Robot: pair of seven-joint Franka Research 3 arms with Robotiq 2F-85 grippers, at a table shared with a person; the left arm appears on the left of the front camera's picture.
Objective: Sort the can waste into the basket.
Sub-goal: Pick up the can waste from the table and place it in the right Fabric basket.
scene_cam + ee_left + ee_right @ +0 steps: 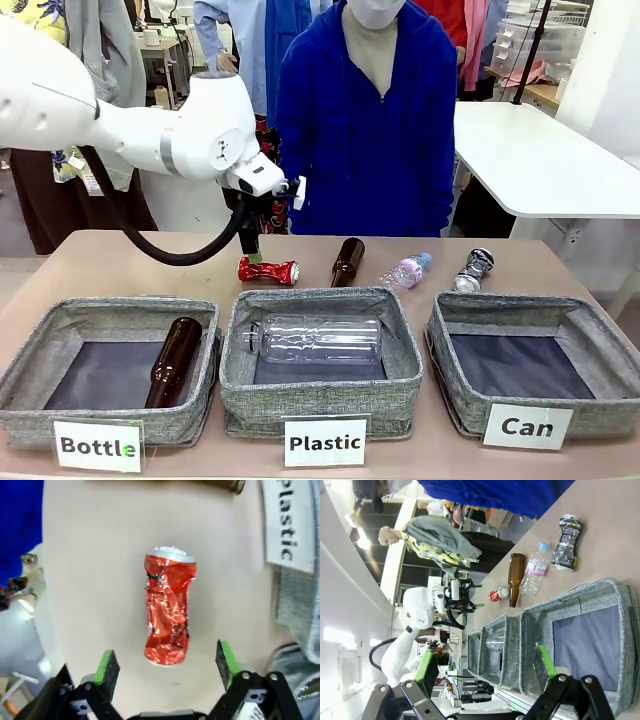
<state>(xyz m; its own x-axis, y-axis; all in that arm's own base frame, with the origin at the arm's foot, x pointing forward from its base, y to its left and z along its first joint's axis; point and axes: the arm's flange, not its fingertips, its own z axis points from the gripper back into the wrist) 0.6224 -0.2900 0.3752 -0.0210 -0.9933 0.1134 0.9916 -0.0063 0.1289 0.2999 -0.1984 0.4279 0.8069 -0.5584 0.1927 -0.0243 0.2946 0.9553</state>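
The left end effector [167,661] stands open (green pads wide apart) over the crushed red can [169,611], which lies centred just beyond its fingertips, on the bench [85,605] behind the Plastic bin [320,395].

Robotics laboratory arranged as a waste-sorting station. A white robot arm [150,135] is reaching over a beige table [580,262] that is carrying three grey fabric bins [320,297] with printed labels [325,442], among them the Can basket [510,306]. A person in a blue top [365,130] is standing opposite. White worktables [540,160] and stacked storage drawers [520,45] are filling the background.
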